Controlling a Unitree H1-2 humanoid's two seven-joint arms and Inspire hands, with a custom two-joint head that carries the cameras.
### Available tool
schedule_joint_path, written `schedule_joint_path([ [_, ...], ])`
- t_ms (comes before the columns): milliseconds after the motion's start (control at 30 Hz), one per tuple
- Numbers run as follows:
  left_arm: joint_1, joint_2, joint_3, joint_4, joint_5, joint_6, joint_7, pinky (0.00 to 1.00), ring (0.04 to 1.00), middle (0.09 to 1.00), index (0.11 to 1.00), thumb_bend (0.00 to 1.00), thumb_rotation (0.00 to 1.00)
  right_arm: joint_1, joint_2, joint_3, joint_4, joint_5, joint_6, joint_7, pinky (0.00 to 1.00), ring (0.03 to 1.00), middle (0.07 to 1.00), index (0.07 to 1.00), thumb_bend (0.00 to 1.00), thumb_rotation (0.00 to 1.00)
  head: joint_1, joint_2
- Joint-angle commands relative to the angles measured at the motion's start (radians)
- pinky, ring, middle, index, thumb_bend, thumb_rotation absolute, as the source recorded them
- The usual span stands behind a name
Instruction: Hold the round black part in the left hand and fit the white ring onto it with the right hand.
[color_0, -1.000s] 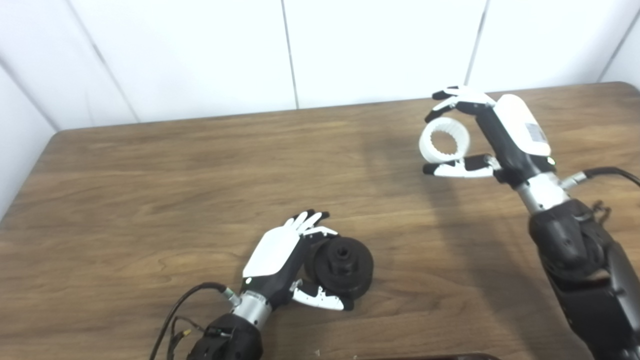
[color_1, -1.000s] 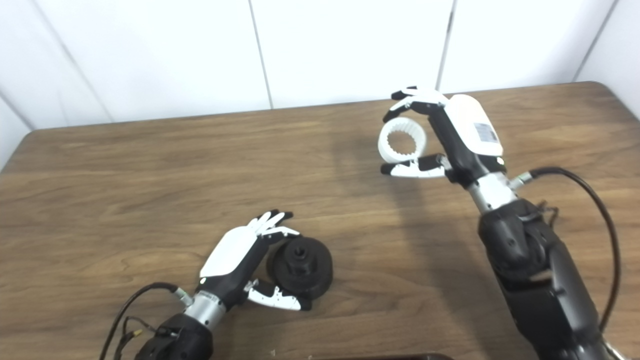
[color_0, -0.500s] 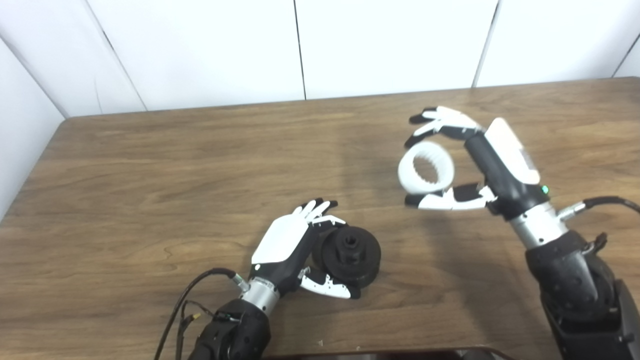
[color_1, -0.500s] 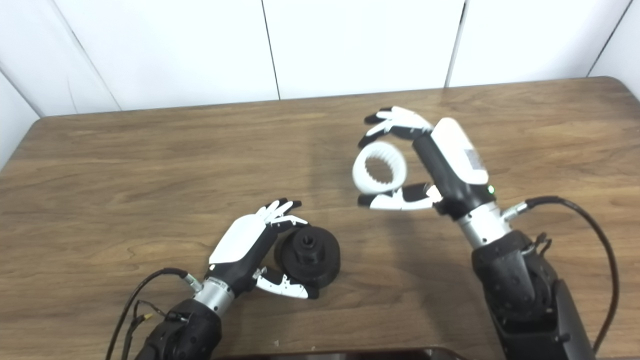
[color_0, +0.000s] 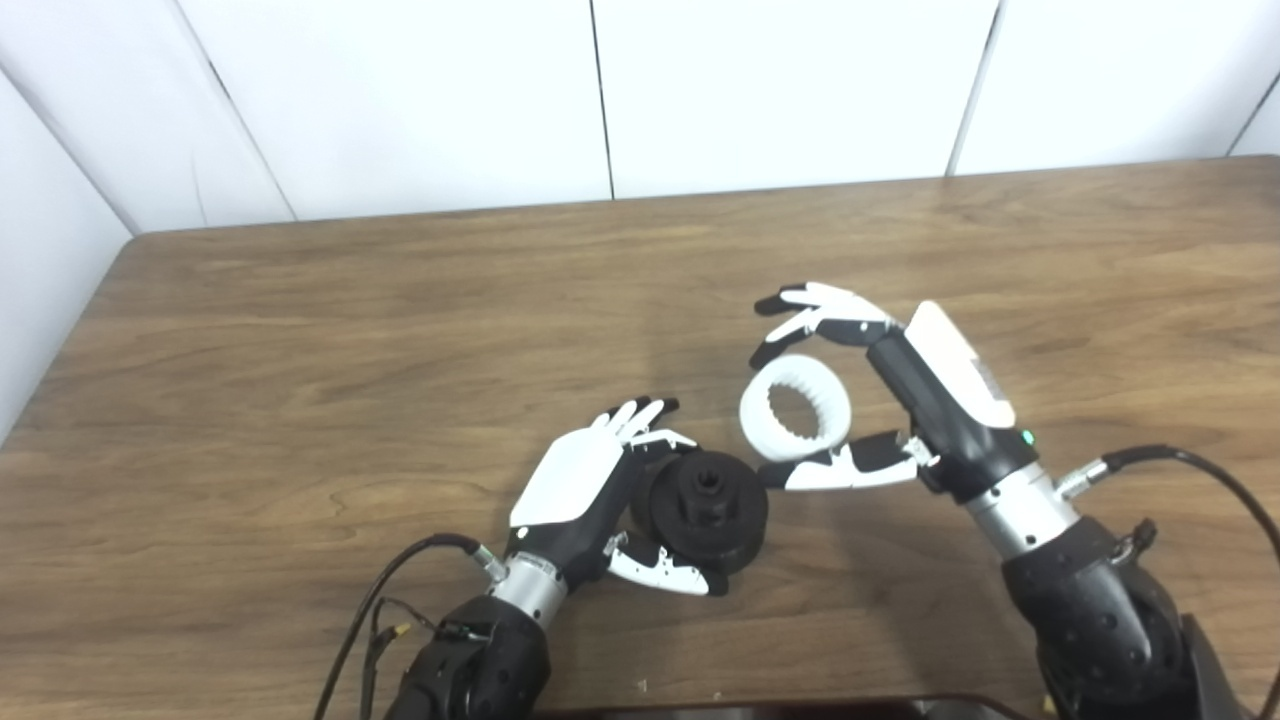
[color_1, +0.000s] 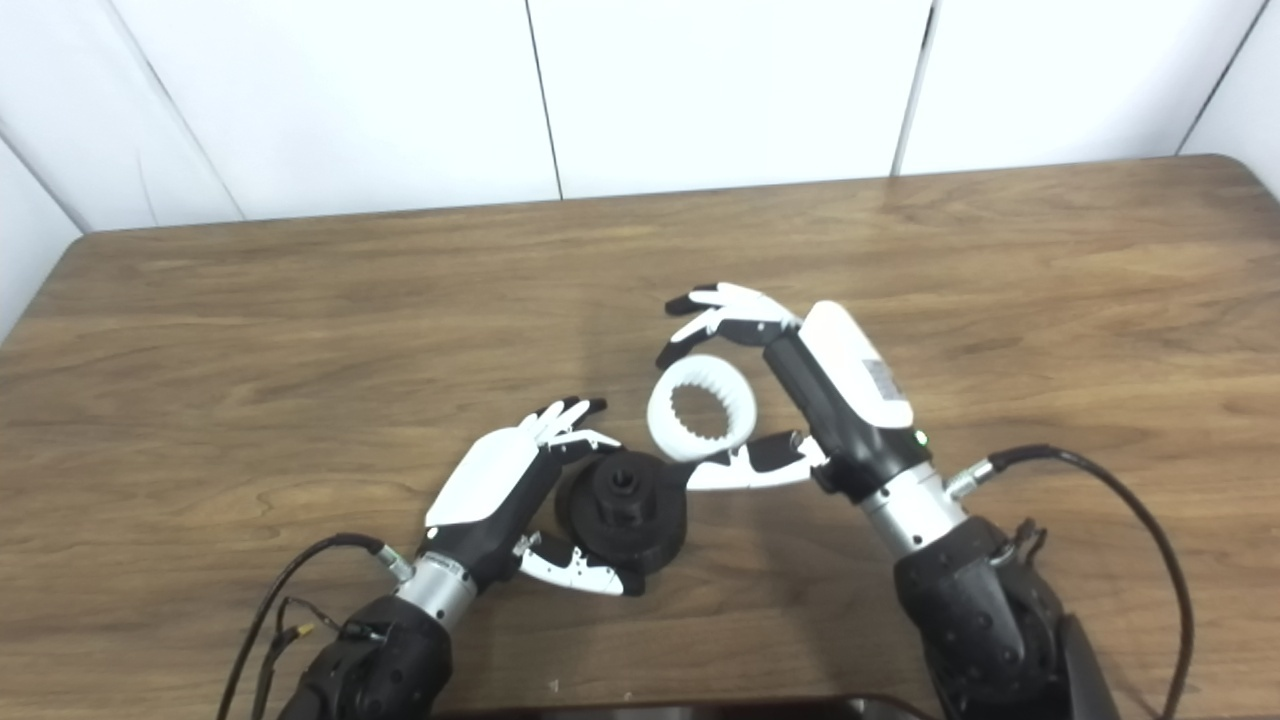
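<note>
The round black part (color_0: 708, 508) rests on the wooden table (color_0: 300, 350) near the front edge, its hub facing up and toward me. My left hand (color_0: 590, 500) is shut on it, fingers behind it and thumb in front. My right hand (color_0: 900, 400) is shut on the white toothed ring (color_0: 795, 421), pinched between fingers above and thumb below. The ring hangs in the air just right of and slightly above the black part, its opening facing the camera. In the right eye view the ring (color_1: 700, 408) nearly touches the black part (color_1: 622, 510).
Black cables (color_0: 370, 620) trail from my left wrist along the front edge, and another cable (color_0: 1190, 465) loops from my right wrist. White wall panels (color_0: 600, 100) stand behind the table's far edge. A dark object (color_0: 800, 708) shows at the bottom edge.
My right hand has carried the white ring down and to the left, from the far right of the table to just beside the black part. The left hand has kept its hold.
</note>
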Motion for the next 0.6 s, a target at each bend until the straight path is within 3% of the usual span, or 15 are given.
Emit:
schedule_joint_path([
  [0,-0.019,0.005,-0.007,-0.012,0.015,-0.002,-0.005,1.0,1.0,0.972,0.668,0.91,0.31,-0.005,0.015,0.014,-0.007,-0.007,-0.043,-0.008,0.85,0.856,0.792,0.483,0.52,0.14,0.001,0.001],
  [167,-0.02,0.008,-0.011,-0.006,0.017,-0.009,0.005,1.0,1.0,0.968,0.664,0.92,0.31,0.017,0.035,0.042,0.026,-0.015,-0.053,-0.012,0.93,0.87,0.791,0.483,0.52,0.14,0.004,0.002],
  [567,-0.023,0.006,-0.016,-0.008,0.017,-0.003,0.002,1.0,1.0,0.968,0.662,0.93,0.3,0.017,0.059,0.082,0.106,-0.066,-0.053,-0.021,0.93,0.869,0.795,0.483,0.52,0.14,0.01,0.008],
])
